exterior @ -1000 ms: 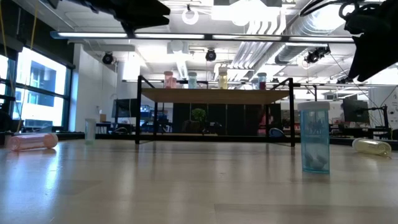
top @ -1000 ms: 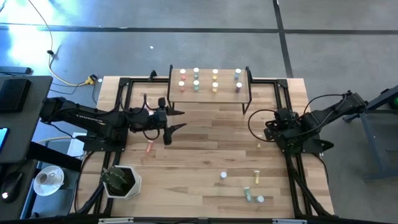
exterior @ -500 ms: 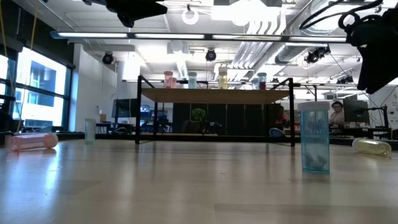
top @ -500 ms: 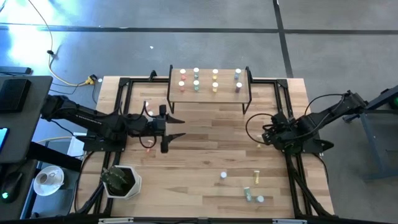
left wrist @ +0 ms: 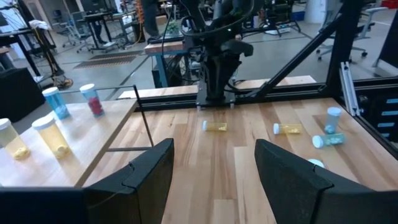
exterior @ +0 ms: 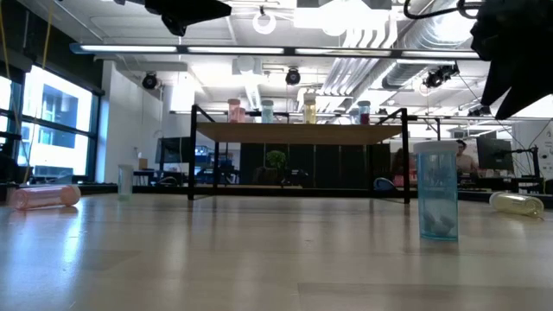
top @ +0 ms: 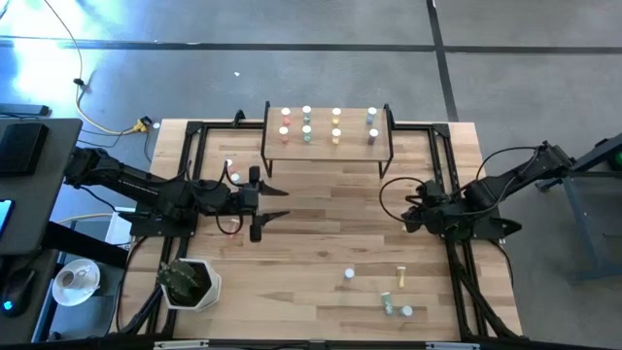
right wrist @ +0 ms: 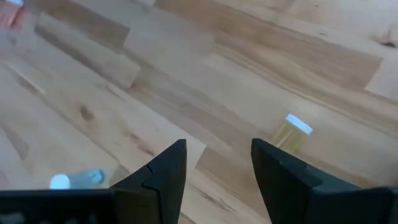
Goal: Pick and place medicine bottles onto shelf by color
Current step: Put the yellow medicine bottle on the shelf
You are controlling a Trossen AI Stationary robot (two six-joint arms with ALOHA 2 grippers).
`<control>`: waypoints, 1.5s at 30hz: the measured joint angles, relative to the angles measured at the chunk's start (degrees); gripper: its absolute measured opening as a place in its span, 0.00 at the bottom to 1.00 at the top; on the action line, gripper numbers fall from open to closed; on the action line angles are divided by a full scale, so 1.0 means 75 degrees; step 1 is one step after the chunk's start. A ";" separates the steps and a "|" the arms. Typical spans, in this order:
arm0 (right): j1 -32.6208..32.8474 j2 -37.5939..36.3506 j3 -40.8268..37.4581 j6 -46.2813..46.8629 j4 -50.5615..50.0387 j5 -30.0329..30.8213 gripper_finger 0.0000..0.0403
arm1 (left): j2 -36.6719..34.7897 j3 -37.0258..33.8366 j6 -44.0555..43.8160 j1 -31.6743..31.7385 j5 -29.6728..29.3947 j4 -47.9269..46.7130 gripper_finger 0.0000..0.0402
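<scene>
The shelf (top: pixel 326 148) stands at the table's far edge with several medicine bottles (top: pixel 306 124) upright on it. More bottles are loose on the table: a blue one (exterior: pixel 436 190) standing, a pink one (exterior: pixel 43 197) lying at the left, and several (top: pixel 398 276) at the near right. My left gripper (top: pixel 275 202) hangs open and level over the table's left middle, holding nothing. My right gripper (right wrist: pixel 214 168) is open and tipped down, above a lying yellow bottle (right wrist: pixel 292 132) without touching it.
A white pot with a plant (top: pixel 190 282) stands at the near left corner. Black rails (top: pixel 457 262) run along the table's left and right sides. Bare planks lie between the two grippers.
My left gripper has swung a little toward the table's near edge, staying level and open. My right gripper has tipped further down, turned about, and shifted slightly toward the table's left and near edge. No bottle has moved.
</scene>
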 joint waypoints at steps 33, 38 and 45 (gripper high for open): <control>-0.1167 0.2387 -0.0739 0.1258 0.0777 -0.1886 0.59 | 0.0000 0.0000 0.0187 0.0000 -0.0007 -0.0122 0.54; -0.1587 0.2387 -0.1174 0.1165 0.0971 -0.2228 0.59 | -0.0003 0.0000 0.0198 0.0000 -0.0007 -0.0128 0.54; -0.2047 0.2381 -0.1517 0.0486 0.1863 -0.2382 0.59 | 0.0000 0.0000 0.0197 0.0002 -0.0007 -0.0128 0.54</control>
